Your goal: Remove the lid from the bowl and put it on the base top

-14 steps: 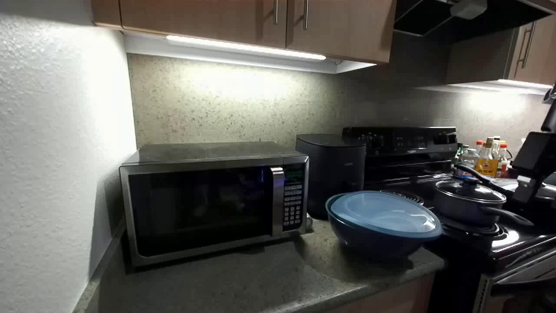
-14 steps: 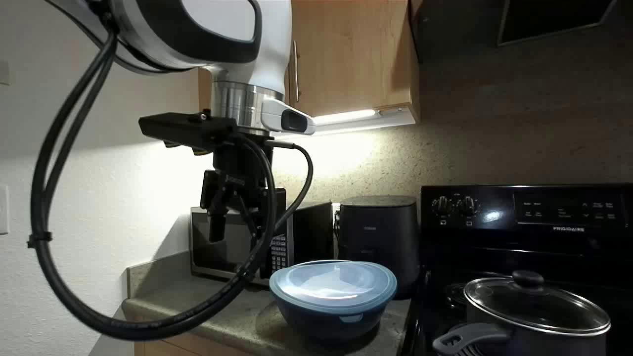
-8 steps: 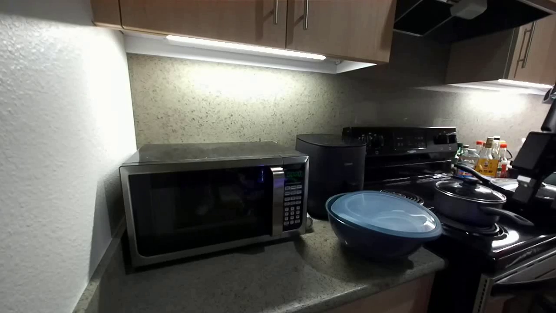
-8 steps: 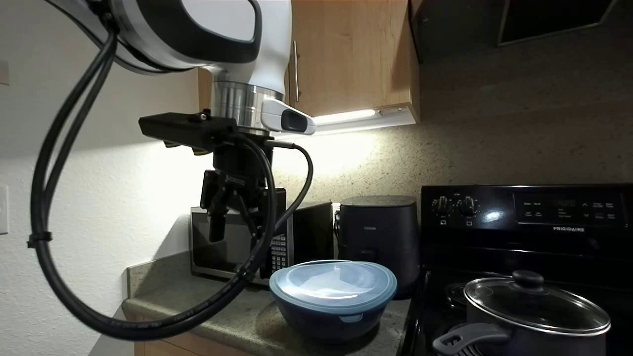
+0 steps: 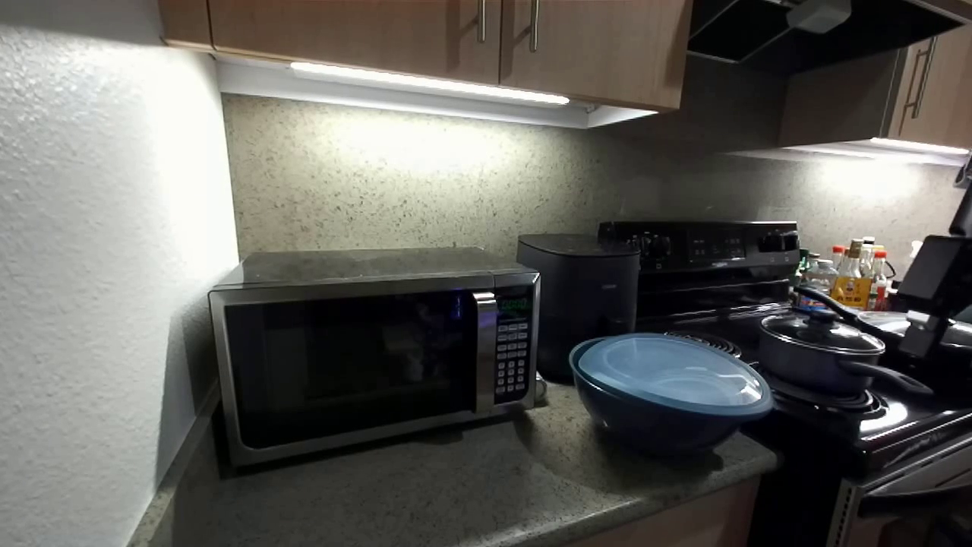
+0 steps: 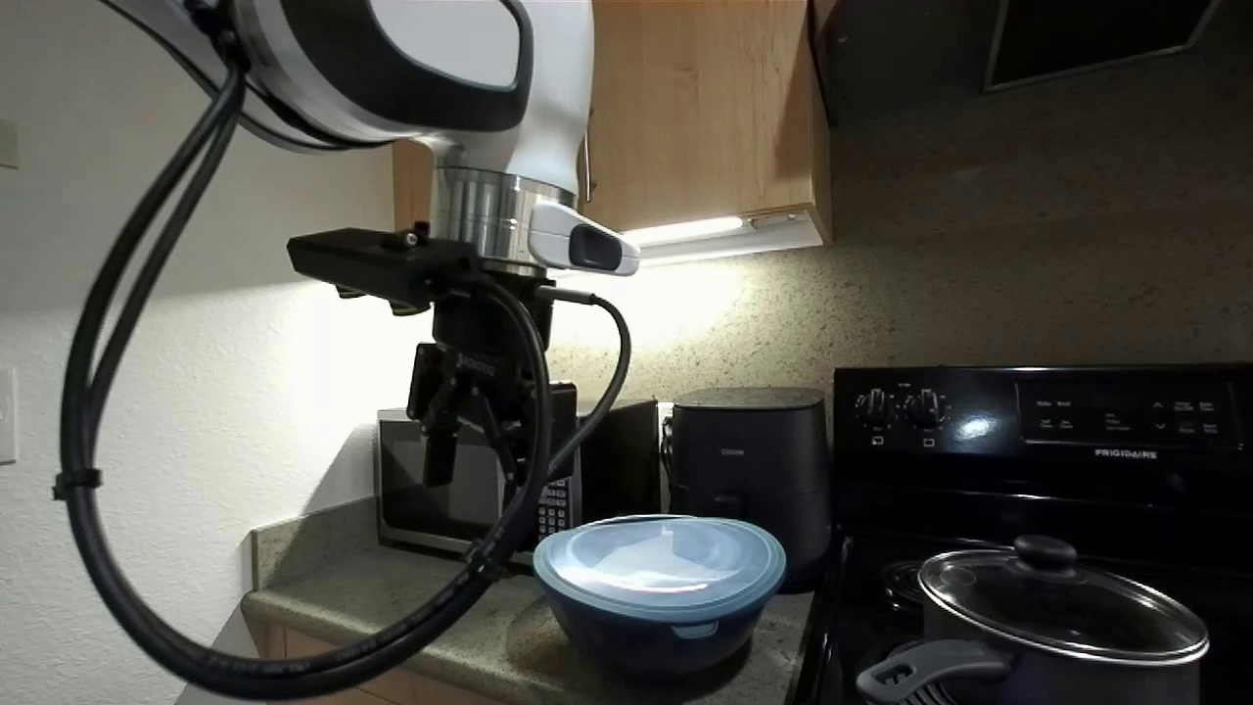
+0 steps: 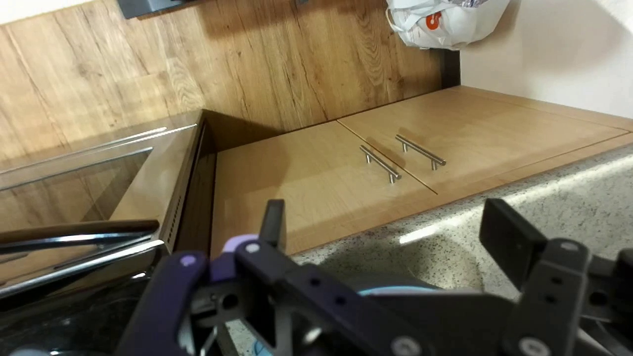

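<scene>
While the claw (image 7: pixel 388 232) is hanging, jaws apart, one lid (image 6: pixel 661 560) is covering one bowl (image 6: pixel 646 641) below. One microwave (image 6: pixel 475 504) and one black appliance (image 6: pixel 752 480) are standing beyond it.

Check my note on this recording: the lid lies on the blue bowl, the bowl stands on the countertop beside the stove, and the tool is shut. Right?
The last part is wrong: the tool is open, its fingers standing wide apart in the wrist view. The rest holds: the lid lies on the blue bowl, which stands on the countertop beside the stove.
</scene>
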You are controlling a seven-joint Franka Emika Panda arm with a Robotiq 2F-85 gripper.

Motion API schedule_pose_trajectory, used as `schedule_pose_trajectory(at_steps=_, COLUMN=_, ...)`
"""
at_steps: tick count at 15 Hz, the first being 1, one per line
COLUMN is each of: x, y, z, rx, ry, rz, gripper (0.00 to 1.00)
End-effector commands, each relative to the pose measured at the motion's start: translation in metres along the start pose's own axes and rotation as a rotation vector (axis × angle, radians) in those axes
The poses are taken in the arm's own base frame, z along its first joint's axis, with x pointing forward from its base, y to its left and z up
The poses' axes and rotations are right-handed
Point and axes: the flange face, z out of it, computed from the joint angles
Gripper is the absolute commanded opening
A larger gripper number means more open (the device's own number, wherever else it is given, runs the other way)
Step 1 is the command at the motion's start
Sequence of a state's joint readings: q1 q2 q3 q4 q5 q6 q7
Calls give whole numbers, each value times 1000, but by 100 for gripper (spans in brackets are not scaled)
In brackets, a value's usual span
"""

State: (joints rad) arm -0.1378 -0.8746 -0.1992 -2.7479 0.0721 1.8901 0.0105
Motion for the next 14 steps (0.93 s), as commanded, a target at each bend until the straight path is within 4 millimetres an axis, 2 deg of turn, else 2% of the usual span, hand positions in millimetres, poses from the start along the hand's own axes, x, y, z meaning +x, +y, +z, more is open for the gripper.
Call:
schedule_pose_trajectory(at_steps=1, x=16, y=45, z=19, rx=6, ry=-27, rz=169, gripper=100)
schedule_pose_trajectory(at_steps=5, x=39, y=134, z=26, rx=4, ry=7, rz=373, gripper=100)
schedule_pose_trajectory(at_steps=7, x=52, y=166, z=23, rx=16, ry=16, rz=433, gripper=100)
schedule_pose_trajectory(at_steps=8, x=32, y=141, z=22, rx=33, ry=32, rz=394, gripper=100)
schedule_pose_trajectory(at_steps=9, x=37, y=155, z=21, rx=32, ry=28, rz=421, gripper=100)
schedule_pose_trajectory(at_steps=11, x=47, y=166, z=21, rx=23, ry=16, rz=441, gripper=100)
schedule_pose_trajectory(at_steps=14, x=61, y=157, z=27, rx=62, ry=41, rz=464, gripper=100)
